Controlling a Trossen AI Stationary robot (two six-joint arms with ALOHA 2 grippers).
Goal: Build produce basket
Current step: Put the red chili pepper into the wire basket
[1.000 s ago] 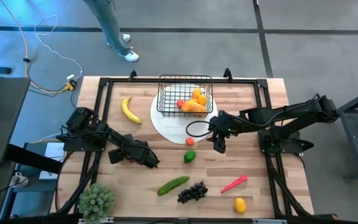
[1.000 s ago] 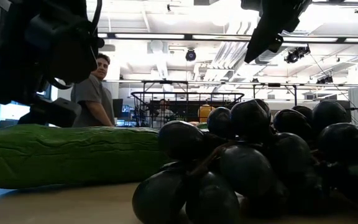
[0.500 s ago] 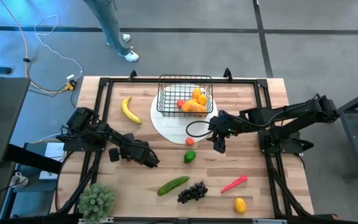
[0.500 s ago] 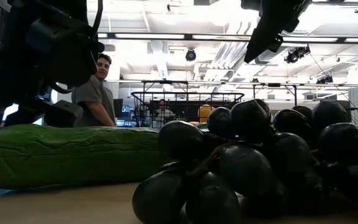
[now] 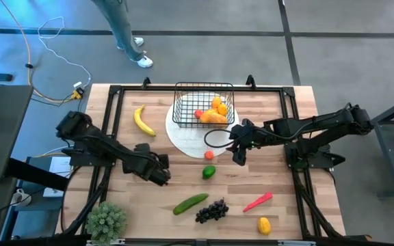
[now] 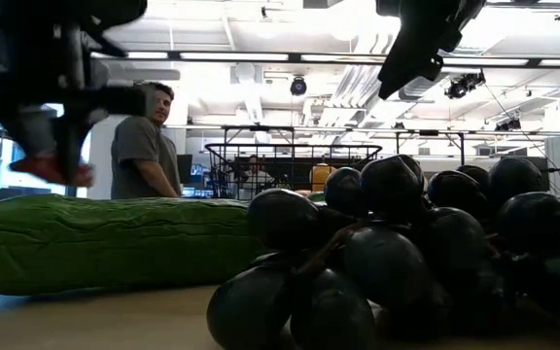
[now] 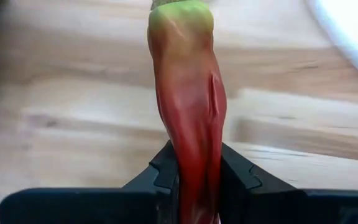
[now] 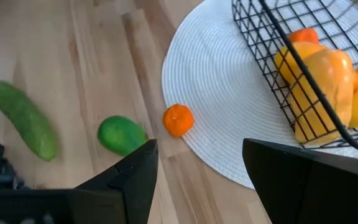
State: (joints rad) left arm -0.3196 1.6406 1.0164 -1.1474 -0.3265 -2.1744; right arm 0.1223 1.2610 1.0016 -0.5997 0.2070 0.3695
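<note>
The left gripper [image 7: 194, 186] is clamping its fingers [image 7: 160, 177] tight on a red chili pepper [image 7: 188, 106], which is sticking straight out from between them with its green stem end farthest from the wrist; the wooden desk [image 5: 279, 116] is passing underneath. From above, that arm is reaching in from the left side, its gripper [image 5: 157, 173] sitting over the middle of the desk, left of a small green fruit [image 5: 208, 171]. The right gripper [image 5: 238, 154] is hovering at the near edge of the white round plate [image 5: 183, 137], its fingers [image 8: 135, 177] standing part-way open with nothing between them. The black wire basket [image 5: 204, 104] is resting on the far part of that plate, holding several orange-yellow fruits [image 5: 214, 116] and something small and red. A little orange fruit [image 5: 210, 154] is lying just at the plate's rim, between the two grippers. A banana [image 5: 141, 120] is lying to the left of the basket, well apart from it. Along the near side a cucumber [image 5: 190, 203], a bunch of dark grapes [image 5: 211, 210], a second red chili [image 5: 257, 201] and a lemon [image 5: 264, 225] are lying in a loose row, and a potted plant [image 5: 106, 221] is standing at the near left corner. A person [image 6: 144, 146] is standing beyond the far edge.
</note>
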